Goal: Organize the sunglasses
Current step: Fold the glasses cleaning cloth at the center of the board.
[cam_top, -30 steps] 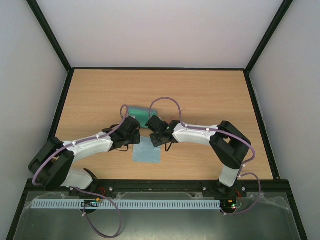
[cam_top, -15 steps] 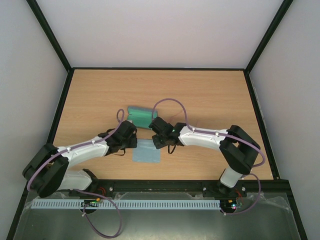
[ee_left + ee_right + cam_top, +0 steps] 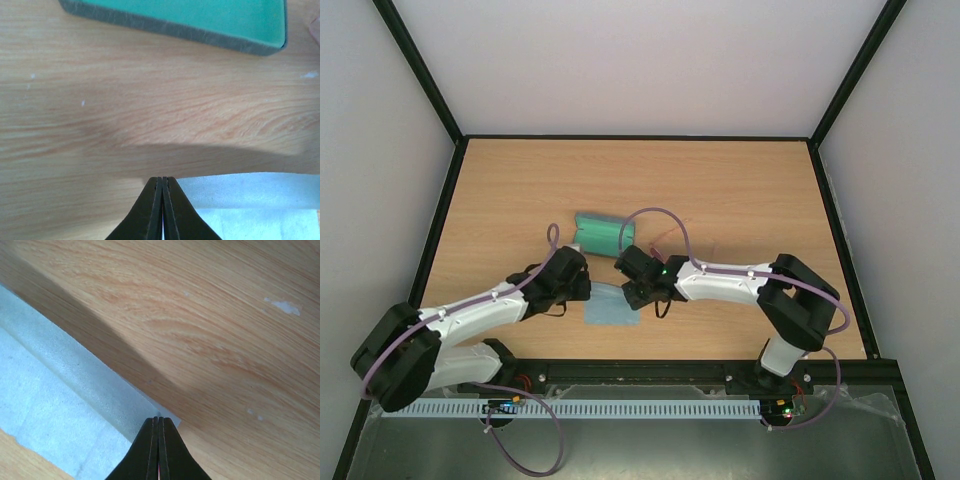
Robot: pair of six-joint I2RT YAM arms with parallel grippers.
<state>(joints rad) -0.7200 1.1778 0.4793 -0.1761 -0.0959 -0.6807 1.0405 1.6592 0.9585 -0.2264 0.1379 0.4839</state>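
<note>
Sunglasses show only as a faint pink trace on the tabletop, just at 3 o'clock of the green-lined case, and neither arm touches them. Over the last second both arms have drawn back toward 6 o'clock. The light blue cloth now reads shorter front to back, with a doubled band along its 12 o'clock edge. This is judged to be a fold in progress, a preparatory step rather than handling of the task item. Left claw and right claw each have fingers pressed fully together at that edge; whether fabric is nipped between them cannot be confirmed. The cloth lies near the 6 o'clock rim, leaving little room there. Broad open wood remains toward 12, 3 and 9 o'clock.
</note>
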